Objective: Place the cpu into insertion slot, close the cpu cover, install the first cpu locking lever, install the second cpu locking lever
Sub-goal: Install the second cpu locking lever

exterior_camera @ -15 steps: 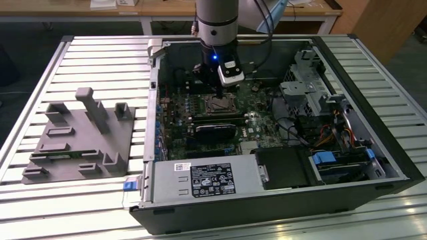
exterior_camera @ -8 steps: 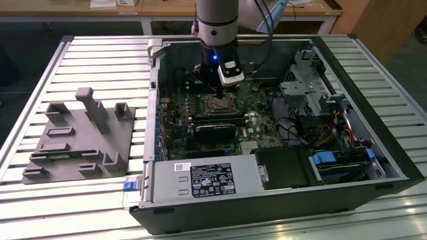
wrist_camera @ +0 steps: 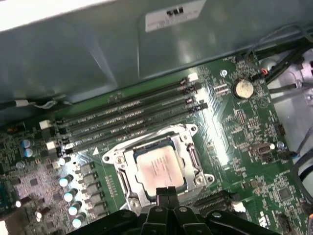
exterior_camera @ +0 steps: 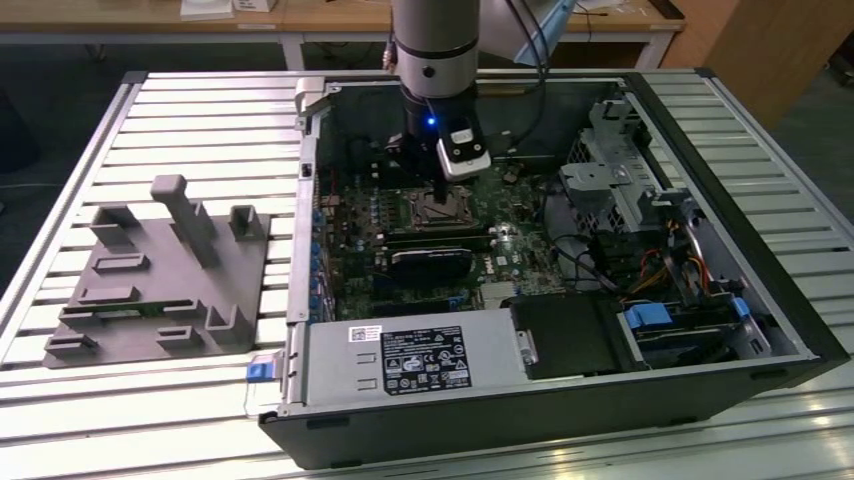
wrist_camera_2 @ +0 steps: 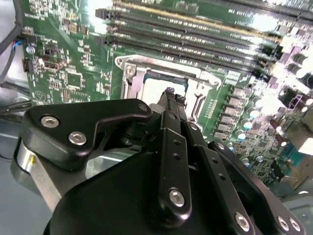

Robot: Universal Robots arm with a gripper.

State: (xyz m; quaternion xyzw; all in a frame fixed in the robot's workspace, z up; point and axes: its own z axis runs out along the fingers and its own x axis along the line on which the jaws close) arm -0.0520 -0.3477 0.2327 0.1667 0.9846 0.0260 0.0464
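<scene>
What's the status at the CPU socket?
Gripper fingers together, tips at the socket's edge. Cpu seated in the slot, cpu cover down around it. Nothing in the way.

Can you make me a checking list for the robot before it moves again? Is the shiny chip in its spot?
1. The cpu lies flat in its socket: ok in the first wrist view.
2. The cpu cover is down around the chip, its window showing the silver top: looks ok.
3. The locking levers are hooked down: cannot tell.
4. The gripper is right at the socket's edge, beside the cpu: ok.
5. The gripper is empty: ok.
6. The memory slots beside the socket are apart from the gripper: ok.
</scene>
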